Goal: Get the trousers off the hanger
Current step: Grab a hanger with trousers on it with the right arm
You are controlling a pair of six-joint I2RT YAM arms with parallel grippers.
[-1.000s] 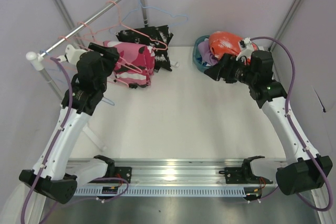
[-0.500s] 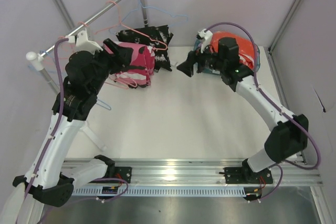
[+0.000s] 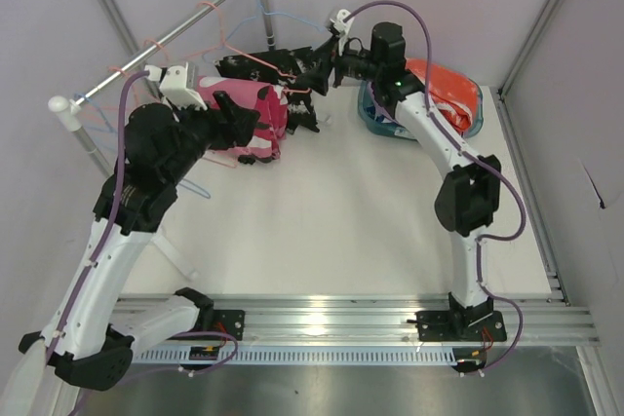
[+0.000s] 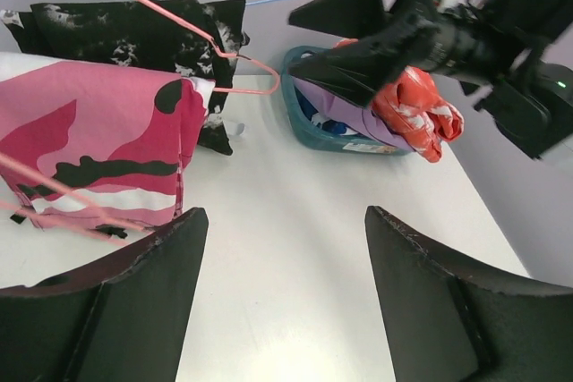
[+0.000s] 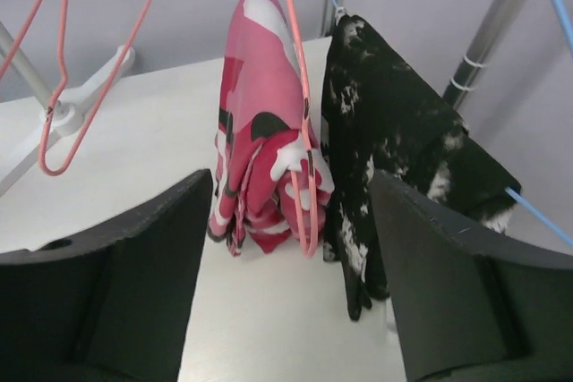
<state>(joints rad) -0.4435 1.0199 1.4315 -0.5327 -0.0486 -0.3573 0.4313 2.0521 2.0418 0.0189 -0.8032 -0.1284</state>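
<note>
Status from the remote desk: two pairs are on the rail (image 3: 175, 31) in the upper left of the overhead view. The orange pair (image 3: 448, 85) and the lavender pair (image 4: 345, 105) are in the teal basket (image 4: 358, 145).

The pink-magenta pair (image 5: 260, 158) is folded over a pink hanger (image 5: 300, 131), long axis running top to bottom towards the worktop (image 5: 134, 140). The black speckled pair (image 5: 385, 131) hangs just to its right in the right wrist view.

The right fingers (image 5: 116, 284) are spread wide with nothing in them. The pink pair sits roughly centre in the gap ahead and the black pair right of centre, narrow folded edges facing me. From overhead, these fingers are right at the top edge of the black pair.

The left fingers (image 4: 134, 301) are wide and empty too. The pink pair is off to the left of their gap, broad side on, and overhead shows them just beside it.

So my guess is left arm for pink and right arm for black. Either way the cloth has to slide along the hanger bar, not straight down.
</note>
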